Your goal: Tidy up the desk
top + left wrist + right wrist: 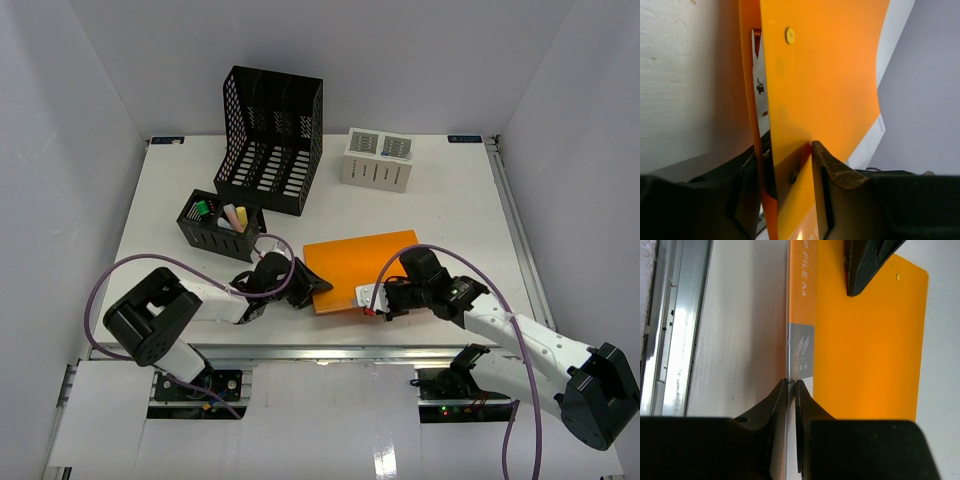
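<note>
Work centres on a flat orange plastic clip-file folder [360, 262] held with its near edge raised off the large flat white bench [450, 220], near its front metal rail [330, 350] and between the two arms. The left gripper [305, 285] is closing on the folder's left edge. In the left wrist view its fingers [822, 160] sit on either side of the cover, beside the metal clip inside. The right gripper [372, 300] is pinched almost together on the folder's near edge, at the grey label strip.

The step in hand looks like a handover of the folder from the right gripper to the left, probably to file it in the tall black mesh file rack [270, 140] standing at the back left of the bench. A small black mesh pen tray [220, 225] holding highlighters sits between rack and folder, and a white slotted box [378, 160] stands to the rack's right.

The next move likely calls for closing the left gripper as the right one opens, so the thin cover does not buckle or slip. The folder should then be tipped upright and carried over the pen tray into a rack slot.
</note>
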Action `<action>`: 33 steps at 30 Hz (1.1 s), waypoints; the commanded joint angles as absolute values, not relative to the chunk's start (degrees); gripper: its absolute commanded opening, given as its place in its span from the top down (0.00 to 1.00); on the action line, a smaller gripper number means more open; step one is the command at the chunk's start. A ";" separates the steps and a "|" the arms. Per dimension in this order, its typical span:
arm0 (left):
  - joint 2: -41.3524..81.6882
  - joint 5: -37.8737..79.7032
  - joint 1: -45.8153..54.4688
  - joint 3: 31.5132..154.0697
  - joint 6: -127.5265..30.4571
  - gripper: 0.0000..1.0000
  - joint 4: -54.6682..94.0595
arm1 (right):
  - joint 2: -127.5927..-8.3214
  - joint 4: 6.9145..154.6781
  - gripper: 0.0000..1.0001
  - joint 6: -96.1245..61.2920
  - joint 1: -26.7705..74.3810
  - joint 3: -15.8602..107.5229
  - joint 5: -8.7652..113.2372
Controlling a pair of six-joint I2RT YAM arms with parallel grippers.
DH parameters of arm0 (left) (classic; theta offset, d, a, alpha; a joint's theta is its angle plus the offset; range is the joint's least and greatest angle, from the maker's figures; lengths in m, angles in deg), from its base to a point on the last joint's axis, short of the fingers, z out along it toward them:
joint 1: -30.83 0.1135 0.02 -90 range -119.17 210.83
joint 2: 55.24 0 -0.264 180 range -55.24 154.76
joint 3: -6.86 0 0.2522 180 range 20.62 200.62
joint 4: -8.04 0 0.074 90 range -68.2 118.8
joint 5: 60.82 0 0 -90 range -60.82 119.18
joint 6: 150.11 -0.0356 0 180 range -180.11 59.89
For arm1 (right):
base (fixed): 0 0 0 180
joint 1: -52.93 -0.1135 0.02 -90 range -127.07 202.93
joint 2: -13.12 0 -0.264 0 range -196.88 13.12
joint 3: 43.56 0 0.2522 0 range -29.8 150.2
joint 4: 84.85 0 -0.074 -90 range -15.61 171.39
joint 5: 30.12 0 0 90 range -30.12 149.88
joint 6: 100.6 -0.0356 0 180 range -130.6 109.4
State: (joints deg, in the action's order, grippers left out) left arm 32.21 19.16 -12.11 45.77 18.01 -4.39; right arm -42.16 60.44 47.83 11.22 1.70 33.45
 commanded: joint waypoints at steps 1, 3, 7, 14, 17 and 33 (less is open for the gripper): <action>31.12 16.97 -12.59 47.20 18.14 0.63 -10.71 | -40.85 61.73 0.90 46.45 10.83 1.03 27.52; 29.51 16.96 -12.59 46.57 16.92 0.76 -10.72 | -40.54 62.31 0.89 45.99 10.83 0.44 27.22; 24.51 16.87 -12.59 45.67 12.08 0.99 -9.93 | -39.53 61.10 0.42 44.86 10.92 1.30 25.52; 11.64 23.94 -12.09 50.67 -0.75 1.00 9.41 | -36.58 57.42 0.06 43.03 12.11 9.27 28.00; 6.32 28.41 -11.46 55.75 -9.11 1.00 22.44 | -36.45 57.40 0.02 40.35 13.01 14.58 32.61; 10.43 48.27 -9.34 101.60 -35.11 1.00 64.59 | -42.46 57.66 0.03 36.99 33.03 18.46 7.77</action>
State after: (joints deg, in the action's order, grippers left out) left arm 7.75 41.99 -9.42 91.41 -27.44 54.95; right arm -41.91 57.05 36.48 32.06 21.36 15.37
